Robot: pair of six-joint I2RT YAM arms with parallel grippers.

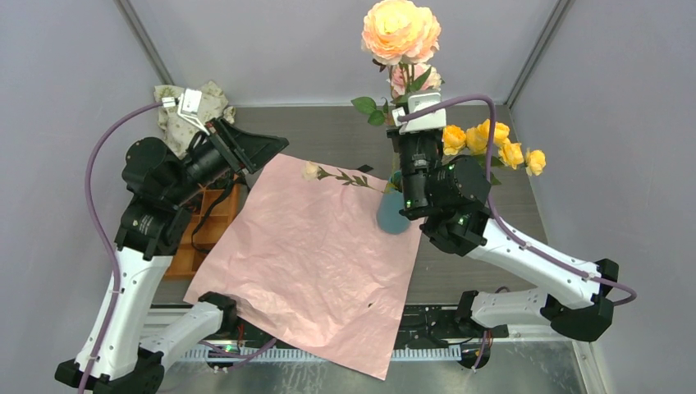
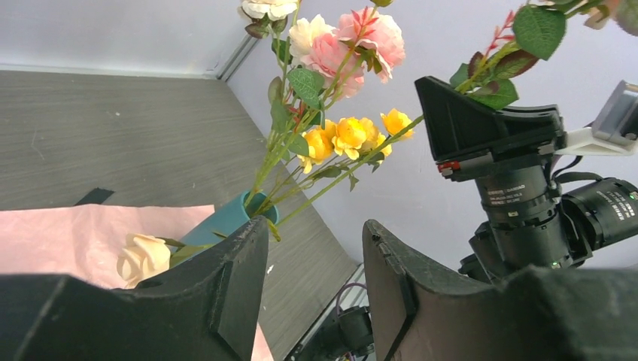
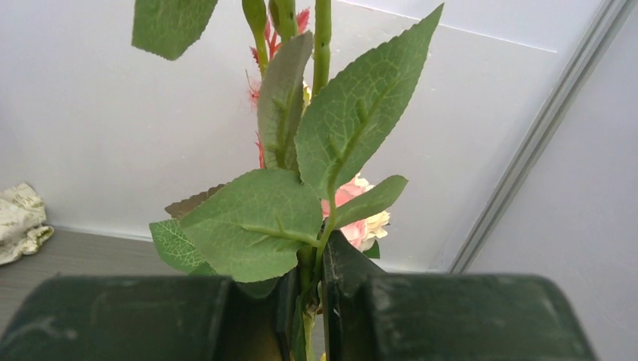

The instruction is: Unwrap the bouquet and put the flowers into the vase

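Right wrist view: the right fingers [image 3: 307, 301] are nipped tight on a green stem [image 3: 322, 45], with broad leaves [image 3: 256, 226] fanning just above them. From above, that stem carries a big peach flower [image 1: 400, 31] high over the teal vase [image 1: 391, 217]. The vase stands on the worktop [image 1: 328, 131] at the right edge of a spread pink paper [image 1: 312, 254]. Yellow roses [image 1: 492, 144] and a pink bloom [image 1: 409, 78] lean out of the vase. A white rose [image 1: 310, 170] leans over the paper's far edge, its stalk in the vase. The left fingers [image 2: 316, 286] stand apart, holding nothing, over the paper's far left corner, near an orange tray [image 1: 215, 222]. A cloth bag [image 1: 185, 111] sits in the far left corner.
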